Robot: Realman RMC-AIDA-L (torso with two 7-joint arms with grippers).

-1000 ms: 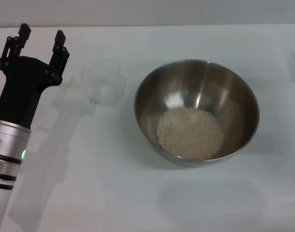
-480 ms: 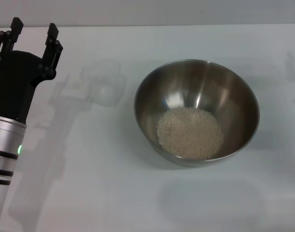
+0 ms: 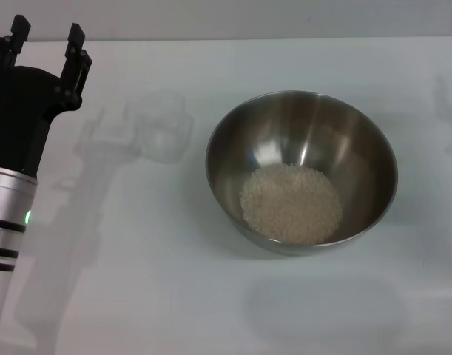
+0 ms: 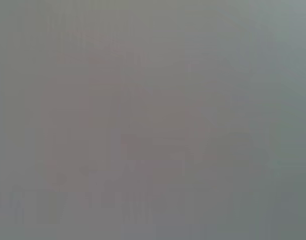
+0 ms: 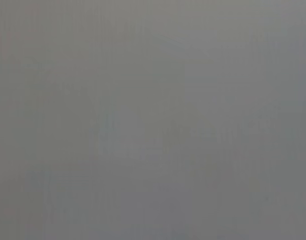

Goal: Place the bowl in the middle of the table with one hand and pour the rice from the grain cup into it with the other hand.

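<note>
In the head view a large steel bowl [image 3: 301, 168] stands on the white table [image 3: 137, 281], right of the middle. A pale heap of rice [image 3: 291, 203] lies in its bottom. The clear grain cup [image 3: 160, 126] stands on the table left of the bowl and looks empty. My left gripper [image 3: 46, 38] is open and empty at the far left, left of the cup and apart from it. The right gripper is out of view. Both wrist views show only a blank grey field.
The table's far edge runs along the top of the head view. Faint shadows of the left arm fall on the table beside the cup.
My left gripper has moved left and farther away from the cup, still open. The bowl, rice and cup have not moved.
</note>
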